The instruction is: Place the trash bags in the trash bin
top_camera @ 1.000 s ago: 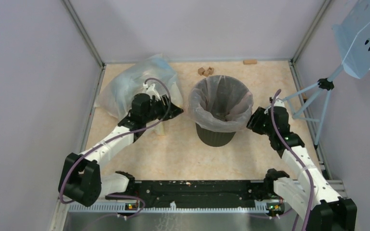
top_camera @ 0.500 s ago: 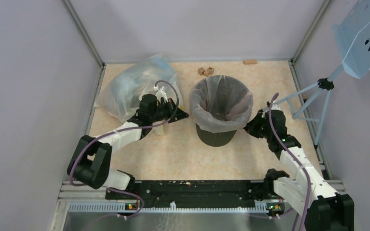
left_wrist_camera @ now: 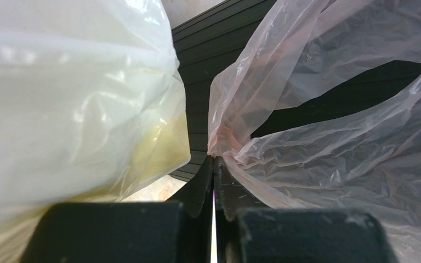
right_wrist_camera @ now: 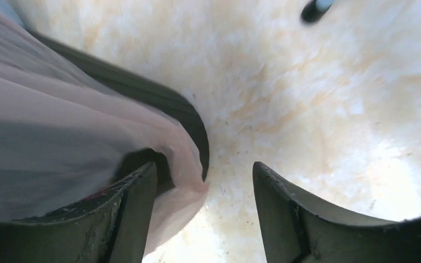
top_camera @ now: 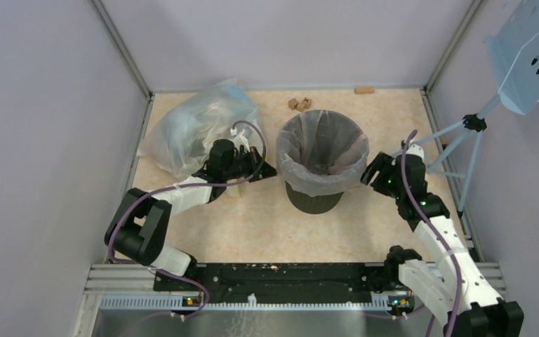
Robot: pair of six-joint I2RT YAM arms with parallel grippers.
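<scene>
Left wrist view: trash bin (left_wrist_camera: 194, 82) largely masked by trash bag (left_wrist_camera: 329, 148) film right of the left tool (left_wrist_camera: 214, 161); pale bag (left_wrist_camera: 71, 98) left of it blurred, cut off by the frame. Top view: brown pieces (top_camera: 299, 103) far beyond the tool too small to be identified.

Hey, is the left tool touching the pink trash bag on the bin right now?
Touching. The left wrist view shows the left tool shut, with the trash bag film gathered and pinched right at its tips.
</scene>
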